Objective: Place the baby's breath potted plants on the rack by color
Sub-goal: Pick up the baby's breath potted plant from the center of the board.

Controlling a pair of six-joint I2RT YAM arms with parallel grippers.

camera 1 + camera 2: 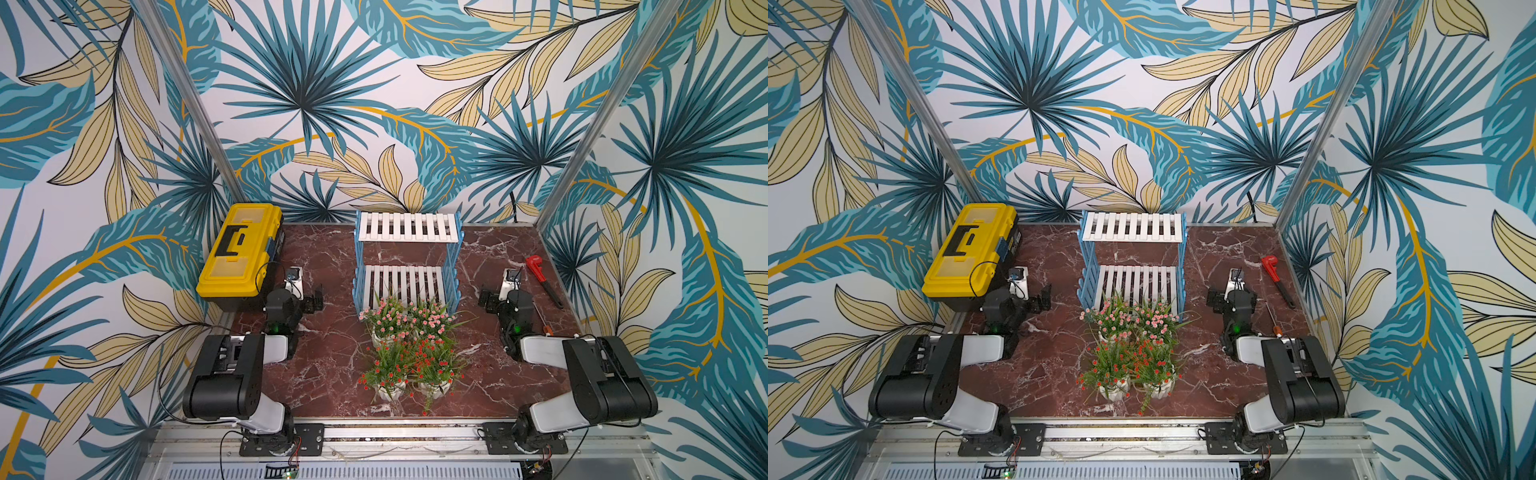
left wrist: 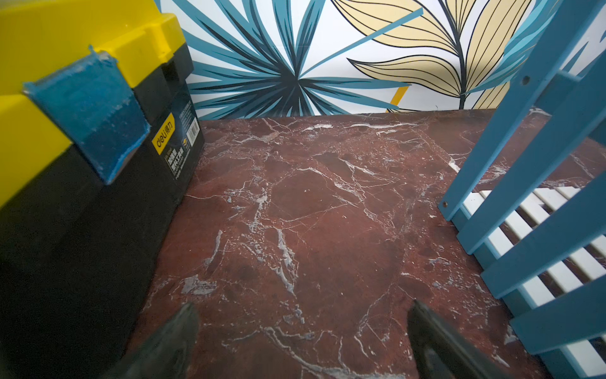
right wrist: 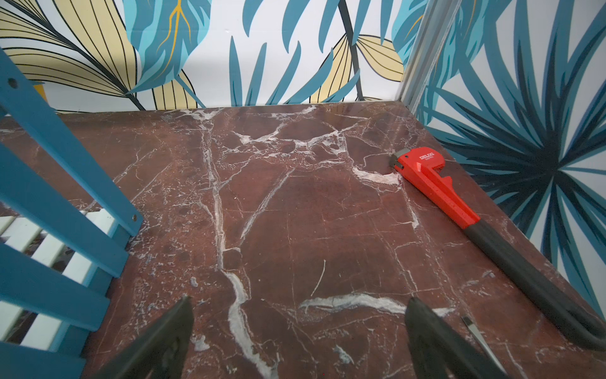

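**Plainly, nothing is sitting on the rack yet: all four pots are waiting on the desk**

The task is standing at its very beginning. In both top views the rack [image 1: 454, 257] is showing its upper shelf [image 1: 409, 226] and its lower shelf [image 1: 405, 282] bare, so no sorting by color is showing at all. All four baby's breath potted plants [image 1: 409, 349] are clustering in a tight square on the desk [image 1: 324, 374], just in front of the lower shelf. The pink-flowered plants [image 1: 384, 320] [image 1: 430, 319] are forming the row nearer the rack, their leaves overlapping its front edge in a top view. The red-flowered plants [image 1: 388, 370] [image 1: 436, 365] are forming the row nearer the arm bases. All four placements are, in my judgement, lying ahead, presumably one color per shelf.

Counting: four plants, two pink and two red; one rack with two shelves; one yellow toolbox [image 1: 239, 253]; one red pipe wrench [image 1: 540, 278]; one screwdriver [image 3: 474, 330]; two arms.

The left gripper [image 2: 301, 328] is hovering between the toolbox and the rack's blue side frame, its fingers [image 2: 177, 341] spreading wide and carrying nothing. The right gripper [image 3: 298, 328] is hovering on the other side of the rack, between it and the pipe wrench, its fingers [image 3: 433, 331] likewise parted and empty. Both grippers are staying well apart from the plants.
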